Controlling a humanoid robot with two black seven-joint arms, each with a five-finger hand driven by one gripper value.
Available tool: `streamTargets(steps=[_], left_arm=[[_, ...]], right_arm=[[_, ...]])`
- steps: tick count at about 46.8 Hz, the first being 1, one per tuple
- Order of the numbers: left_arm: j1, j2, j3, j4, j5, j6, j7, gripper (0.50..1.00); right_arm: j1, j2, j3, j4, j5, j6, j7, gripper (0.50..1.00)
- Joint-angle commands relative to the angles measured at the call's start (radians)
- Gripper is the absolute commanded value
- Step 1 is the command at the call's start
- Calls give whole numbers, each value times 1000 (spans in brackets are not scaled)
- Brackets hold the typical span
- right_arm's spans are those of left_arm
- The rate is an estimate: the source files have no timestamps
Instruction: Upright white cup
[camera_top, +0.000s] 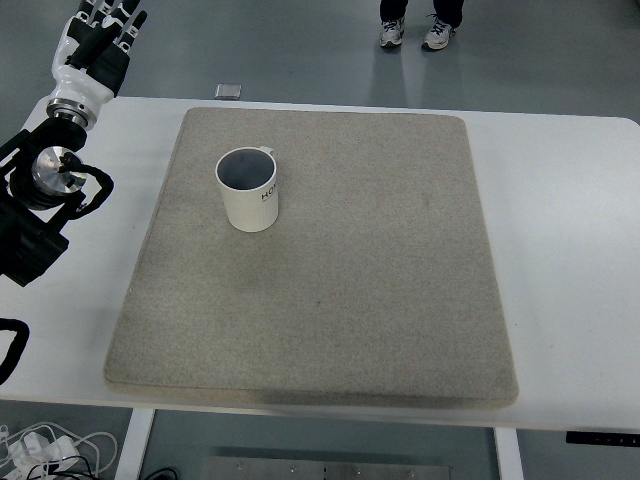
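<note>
the white cup (248, 190) stands upright on the grey mat (330, 270), in the mat's far left part, its open mouth facing up and showing a dark inside. a small handle stub shows at the far side of its rim, and dark lettering runs down its near side. nothing touches the cup.

the left hand (95, 35) is raised at the top left corner of the view, well apart from the cup and off past the left far corner of the surface (560, 200). its fingers (118, 22) point upward, partly cut off by the top edge, loosely extended and holding nothing. the black arm (40, 200) below it comes in from the left edge over the surface's left margin.

a small flat grey item (228, 91) lies on the floor just beyond the far edge of the surface, near the mat's far left corner. a person's shoes (415, 35) show at the top of the view, standing on the floor well beyond the surface.
</note>
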Motion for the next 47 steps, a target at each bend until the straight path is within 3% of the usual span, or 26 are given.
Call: streamTargets(steps=[1,8,11,15,39,47], left_arm=[[-1,-5,0,1,-40,12,34,990],[-2,-25,-14,27,-92,26,101,990],[-2,-34,-15,26,-122,70,161,992],[-1,-43,-34,29,-150,101,189,992],[19,-111,-83,185,-218,-147,184,992],[19,-135,-86,208,-221,-157,162,992]], right_arm=[[0,0,-8,0,-6,0,0,952],[-1,0,-6,0,-6,0,-1,952],[-1,0,-6,0,-6,0,0,952],[-1,0,-6,0,-6,0,0,952],[-9,0,-3,-1,3,8,2,952],[-9,0,0,0,3,9,2,952]])
